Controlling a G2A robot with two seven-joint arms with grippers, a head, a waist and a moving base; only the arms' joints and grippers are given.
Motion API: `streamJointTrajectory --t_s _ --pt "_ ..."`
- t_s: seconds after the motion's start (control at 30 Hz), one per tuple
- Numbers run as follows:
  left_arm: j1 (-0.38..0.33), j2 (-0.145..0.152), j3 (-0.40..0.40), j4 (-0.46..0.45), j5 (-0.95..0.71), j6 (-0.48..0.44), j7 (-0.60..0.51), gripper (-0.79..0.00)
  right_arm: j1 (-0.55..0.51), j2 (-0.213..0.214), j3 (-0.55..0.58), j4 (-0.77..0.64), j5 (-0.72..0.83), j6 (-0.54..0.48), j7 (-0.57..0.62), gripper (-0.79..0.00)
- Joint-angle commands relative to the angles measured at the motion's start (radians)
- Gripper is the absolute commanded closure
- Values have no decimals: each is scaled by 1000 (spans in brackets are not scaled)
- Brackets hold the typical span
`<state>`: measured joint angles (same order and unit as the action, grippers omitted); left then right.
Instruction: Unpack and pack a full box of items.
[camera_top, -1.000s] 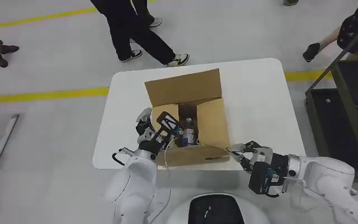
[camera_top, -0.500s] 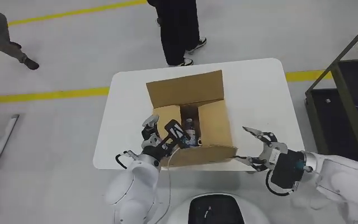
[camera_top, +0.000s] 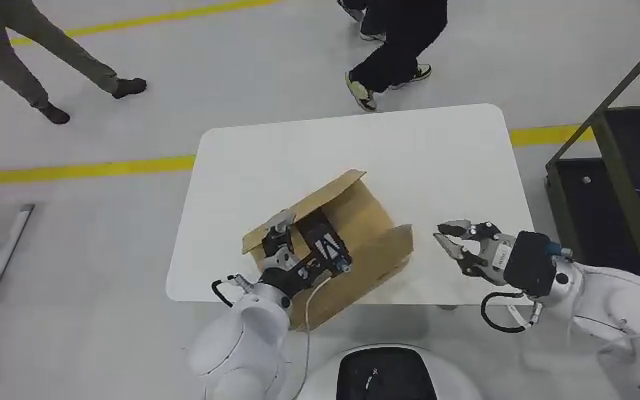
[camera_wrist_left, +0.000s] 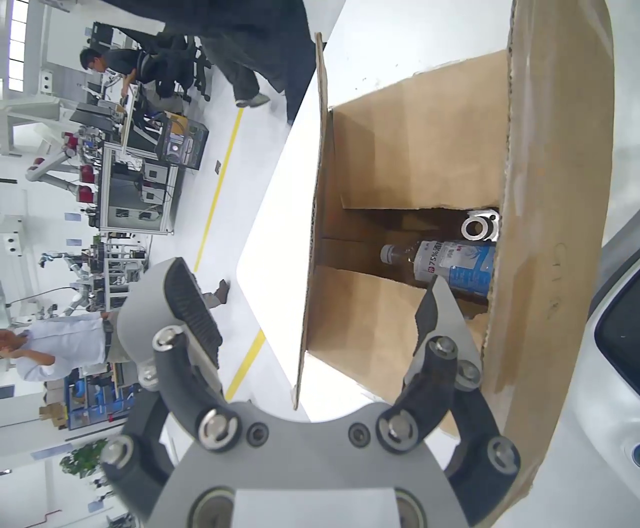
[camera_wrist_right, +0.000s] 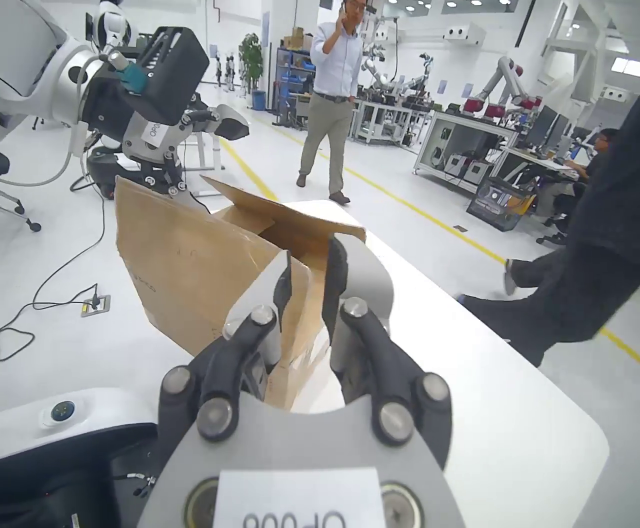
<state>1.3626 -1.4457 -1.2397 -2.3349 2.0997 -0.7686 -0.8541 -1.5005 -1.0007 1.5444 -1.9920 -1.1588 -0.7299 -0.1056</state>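
Brown cardboard box (camera_top: 375, 225) astride left gripper (camera_top: 300, 232), one wall between wide-spread fingers, unclamped; clear plastic bottle (camera_wrist_left: 450, 262) lying inside, just past that gripper's fingertips. Right gripper (camera_top: 462, 240) narrowly parted, empty, apart from box over white surface (camera_top: 450, 150).

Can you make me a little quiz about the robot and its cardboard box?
1. True or false: the right pincer is holding the box.
2. Pick one. What lies inside the box? A) a bottle B) a banana C) a teddy bear
3. Fill in the gap: the ____ pincer has one finger on each side of the box's wall.

Key
1. False. It is open and a little way off from the box.
2. A.
3. The left pincer.
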Motion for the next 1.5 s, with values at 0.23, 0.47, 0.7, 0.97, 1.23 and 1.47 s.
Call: streamJointTrajectory --t_s 0.23,0.47,0.7,0.97,1.23,1.47 --pt "-9 4 7 4 -9 -3 -6 -785 51 3 -8 29 -33 -64 13 -357" --pt "-14 7 7 12 -12 5 -11 -785 128 11 -38 121 -97 -211 30 -680" --pt "-16 10 7 13 -14 10 -15 -785 243 4 -131 225 -65 -245 61 -680" --pt "-14 13 12 13 -19 15 -18 -785 392 -11 -270 327 -37 -282 113 -391" --pt "-12 16 16 11 -10 26 -29 -785 451 -10 -339 363 -40 -282 154 0" --pt "-53 26 4 51 101 34 10 -785 366 1 -293 276 -122 -216 100 0"
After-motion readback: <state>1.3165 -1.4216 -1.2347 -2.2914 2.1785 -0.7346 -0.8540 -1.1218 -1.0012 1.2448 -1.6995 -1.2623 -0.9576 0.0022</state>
